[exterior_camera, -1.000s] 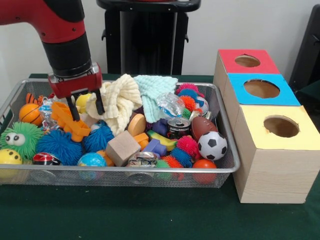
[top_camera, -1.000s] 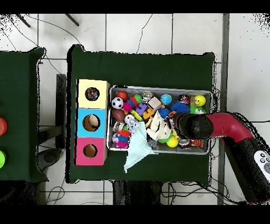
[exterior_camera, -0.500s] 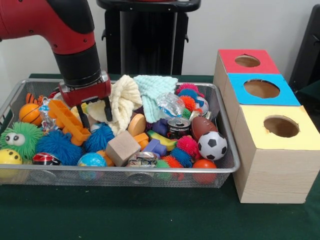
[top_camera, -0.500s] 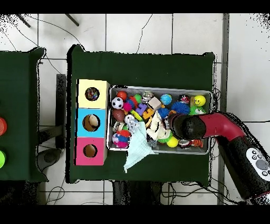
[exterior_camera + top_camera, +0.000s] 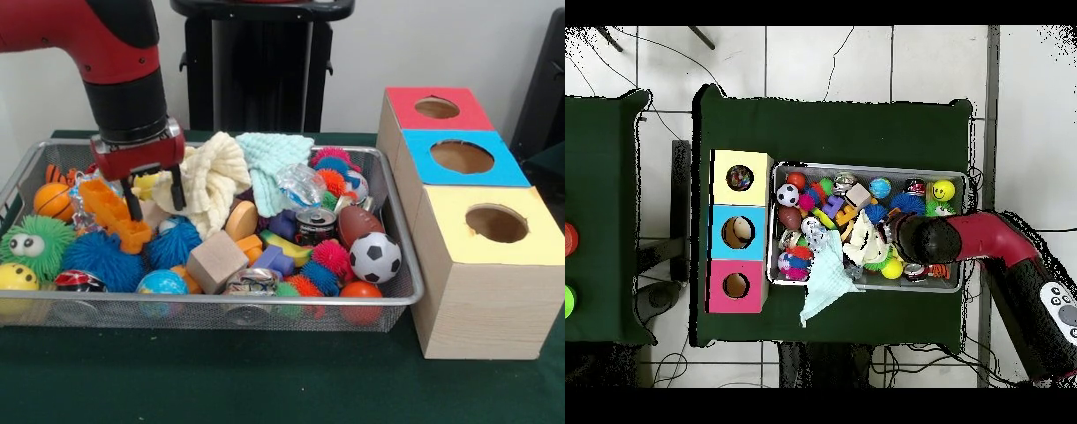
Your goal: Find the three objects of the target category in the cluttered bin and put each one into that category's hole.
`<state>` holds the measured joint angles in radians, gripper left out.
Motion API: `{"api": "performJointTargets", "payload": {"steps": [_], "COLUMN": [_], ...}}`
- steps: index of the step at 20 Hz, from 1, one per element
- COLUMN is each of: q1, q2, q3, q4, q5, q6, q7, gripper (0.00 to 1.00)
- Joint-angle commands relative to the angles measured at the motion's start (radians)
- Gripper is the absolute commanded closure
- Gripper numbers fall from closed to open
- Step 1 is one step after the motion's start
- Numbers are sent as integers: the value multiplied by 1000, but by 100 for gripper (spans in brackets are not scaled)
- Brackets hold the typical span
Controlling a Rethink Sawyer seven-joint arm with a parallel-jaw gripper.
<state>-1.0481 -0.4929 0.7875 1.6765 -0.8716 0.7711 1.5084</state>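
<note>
The red and black arm comes down over the left part of the silver wire-mesh bin, and its gripper hangs with its two black fingers apart and nothing between them. One finger stands just beside the orange plastic toy block; the other is in front of the cream knitted cloth, above a blue spiky ball.

The bin rests on the green table and is crowded. To the right of the cream cloth a mint-green knitted cloth drapes over the far rim. In the middle lie a plain wooden cube and a small dark drink can, and at the right end a brown toy football and a black-and-white soccer ball. At the left are a green fuzzy ball with eyes, an orange basketball and blue spiky balls.

Right of the bin stand three wooden boxes in a row, each with a round hole: the red-topped box farthest, the blue-topped box in the middle, the yellow-topped box nearest. In the overhead view the arm reaches into the bin and covers the gripper, and something shows inside the holes of the yellow-topped and blue-topped boxes, too small to make out.
</note>
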Motion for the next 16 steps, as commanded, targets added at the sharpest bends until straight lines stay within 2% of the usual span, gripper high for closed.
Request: {"api": "performJointTargets", "payload": {"steps": [1, 5, 16], "q1": [22, 17, 54], "q2": [-164, -188, -111], "q3": [-30, -26, -75], "q4": [31, 37, -12], "q5": [-90, -86, -166], "q6": [-65, -70, -124], "q7": [-126, -134, -125], "gripper": [0, 0, 0]}}
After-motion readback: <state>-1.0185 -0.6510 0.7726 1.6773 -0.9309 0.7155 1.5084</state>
